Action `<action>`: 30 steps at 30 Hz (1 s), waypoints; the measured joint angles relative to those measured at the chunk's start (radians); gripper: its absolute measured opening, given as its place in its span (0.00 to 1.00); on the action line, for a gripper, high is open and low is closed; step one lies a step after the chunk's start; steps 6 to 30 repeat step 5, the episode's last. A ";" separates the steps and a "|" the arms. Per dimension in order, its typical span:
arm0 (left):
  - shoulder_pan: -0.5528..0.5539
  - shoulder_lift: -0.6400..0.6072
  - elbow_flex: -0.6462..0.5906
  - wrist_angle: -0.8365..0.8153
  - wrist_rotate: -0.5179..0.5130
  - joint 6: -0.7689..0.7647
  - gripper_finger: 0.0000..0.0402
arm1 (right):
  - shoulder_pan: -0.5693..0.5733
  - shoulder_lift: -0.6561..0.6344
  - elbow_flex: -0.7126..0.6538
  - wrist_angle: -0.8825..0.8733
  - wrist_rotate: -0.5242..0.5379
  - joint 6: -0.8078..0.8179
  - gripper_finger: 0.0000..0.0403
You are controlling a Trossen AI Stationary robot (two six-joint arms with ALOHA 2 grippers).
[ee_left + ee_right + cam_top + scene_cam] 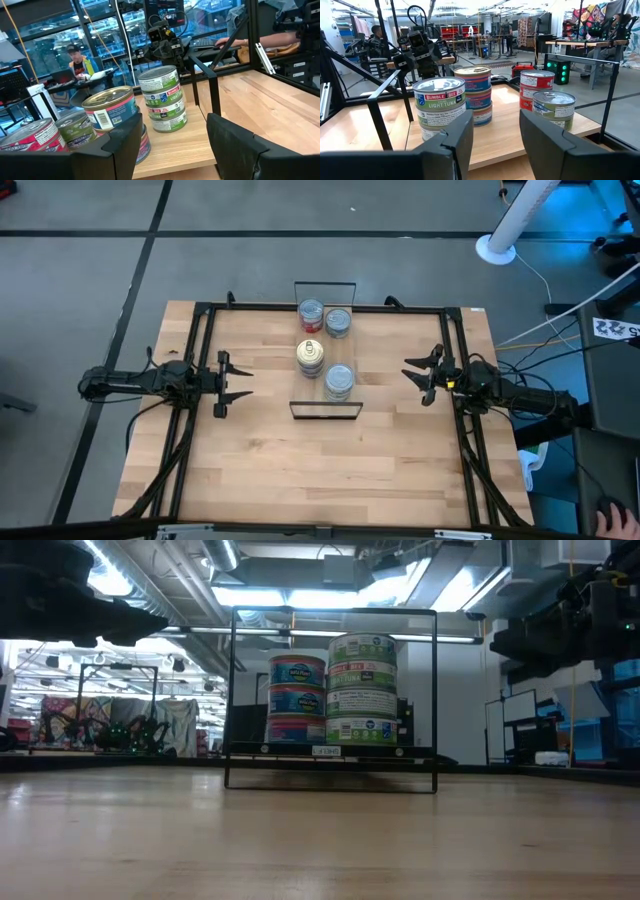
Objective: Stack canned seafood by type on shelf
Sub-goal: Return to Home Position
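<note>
Left of the shelf, the left gripper hovers with jaws spread wide, holding nothing. On the shelf stand four stacks of canned seafood: red-labelled and gold-topped on its left half, two silver-topped on its right. Right of the shelf, the right gripper hangs open and empty.

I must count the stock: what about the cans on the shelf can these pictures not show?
High view: the top can of each stack hides those below, so heights are unknown.
Low view: the green stack and blue-pink stack cover the two stacks behind.
Left wrist view: the red-label cans are cut by the picture's edge.
Left arm and right arm wait aside, jaws open.
</note>
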 joint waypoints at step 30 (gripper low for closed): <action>0.000 0.000 0.000 0.000 0.000 0.000 0.55 | 0.000 0.000 0.000 0.000 0.000 0.000 0.40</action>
